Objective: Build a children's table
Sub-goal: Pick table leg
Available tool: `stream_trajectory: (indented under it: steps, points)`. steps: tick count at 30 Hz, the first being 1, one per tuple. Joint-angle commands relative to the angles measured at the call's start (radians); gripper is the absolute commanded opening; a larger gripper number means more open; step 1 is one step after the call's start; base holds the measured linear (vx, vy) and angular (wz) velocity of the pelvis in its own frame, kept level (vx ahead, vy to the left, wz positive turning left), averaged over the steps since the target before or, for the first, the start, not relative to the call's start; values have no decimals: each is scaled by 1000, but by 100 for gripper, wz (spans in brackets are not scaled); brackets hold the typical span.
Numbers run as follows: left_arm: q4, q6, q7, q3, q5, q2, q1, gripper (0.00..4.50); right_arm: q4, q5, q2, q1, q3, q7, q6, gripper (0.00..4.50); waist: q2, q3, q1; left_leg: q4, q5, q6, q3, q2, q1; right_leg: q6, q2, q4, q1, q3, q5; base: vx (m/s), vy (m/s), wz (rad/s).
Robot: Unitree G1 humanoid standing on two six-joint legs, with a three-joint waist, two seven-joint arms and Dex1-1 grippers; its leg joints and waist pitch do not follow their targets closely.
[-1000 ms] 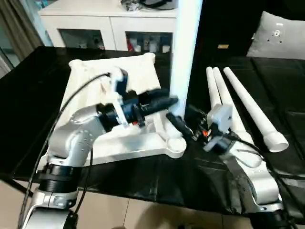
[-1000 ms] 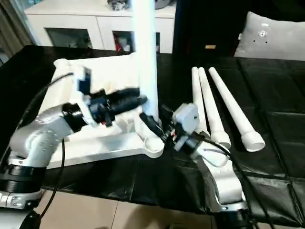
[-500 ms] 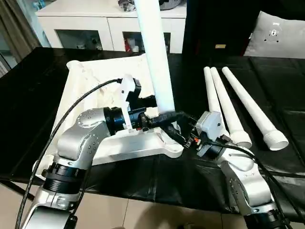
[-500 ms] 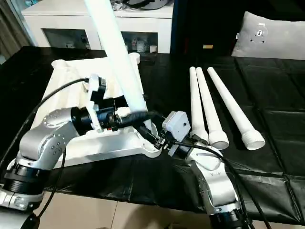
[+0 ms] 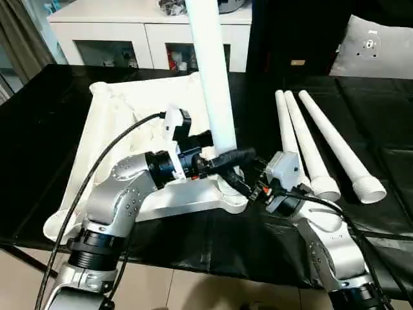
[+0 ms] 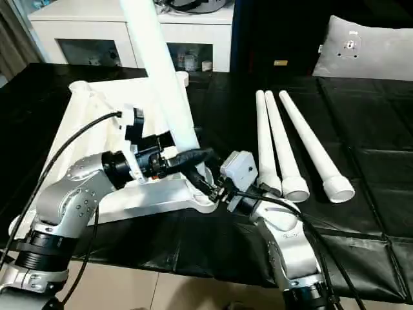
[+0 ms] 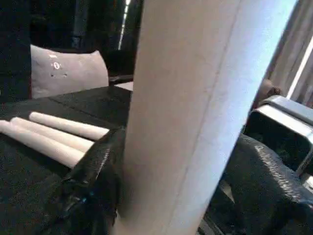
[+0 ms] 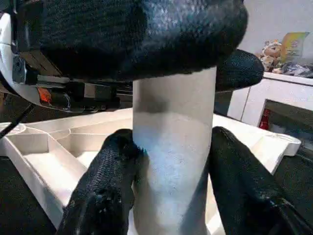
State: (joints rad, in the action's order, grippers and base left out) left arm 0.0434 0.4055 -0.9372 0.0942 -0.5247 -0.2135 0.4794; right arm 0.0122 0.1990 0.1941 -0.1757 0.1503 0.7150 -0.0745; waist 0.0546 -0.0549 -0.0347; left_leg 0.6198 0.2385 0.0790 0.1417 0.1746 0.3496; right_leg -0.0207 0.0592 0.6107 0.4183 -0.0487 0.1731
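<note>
The white table top [image 5: 122,123] lies upside down on the black surface, ribbed underside facing up. One white leg [image 5: 213,77] stands in its near right corner socket [image 5: 227,194], leaning a little to the left. My left gripper [image 5: 224,148] is shut on this leg just above the socket; in the left wrist view its fingers [image 7: 93,186] press the leg [image 7: 186,107] from both sides. My right gripper [image 5: 235,180] is shut on the same leg lower down, its fingers [image 8: 105,191] hugging the leg [image 8: 171,161]. Three loose legs [image 5: 310,152] lie side by side to the right.
A white cabinet with glass doors [image 5: 142,32] stands behind the black surface. A grey cushion [image 5: 374,48] rests at the far right. The surface's near edge [image 5: 193,258] runs just below my forearms, with pale floor beyond it.
Within the last second the standing leg has tipped from leaning right to leaning left. Both grippers have closed round its base, and the left forearm has moved in towards the leg.
</note>
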Motion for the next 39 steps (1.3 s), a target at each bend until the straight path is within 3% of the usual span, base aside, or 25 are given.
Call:
stream_trajectory:
  steps: [1,4,7,16,39]
  points:
    - [-1,-12,-9,-6,11,-9,-6,291,-6,9,-5,-13,0,-5,-10,185,-9,66,-3,-72,50,-83,2,30,17,-210,61,-68,-76,41,177,0,0,0]
    - [6,-21,-14,-1,18,-16,-8,287,-14,11,-6,-13,-2,-6,-14,185,-8,65,-1,-73,61,-81,2,29,17,-209,62,-70,-77,41,184,0,0,0]
    - [15,-28,-14,-2,17,-18,-9,251,-14,12,-7,-12,-2,-6,-14,185,-7,65,-2,-74,67,-77,2,30,16,-211,61,-69,-76,41,190,0,0,0]
    - [34,-30,-2,-22,3,-6,-8,201,-23,14,-8,-16,-5,-10,-16,185,-9,66,-2,-72,55,-82,3,30,16,-218,62,-67,-77,42,166,0,0,0]
    - [64,-24,130,-70,20,47,46,194,-32,11,-14,-52,-26,-63,21,185,-13,69,0,-68,26,-91,4,28,18,-215,60,-65,-79,41,147,0,0,0]
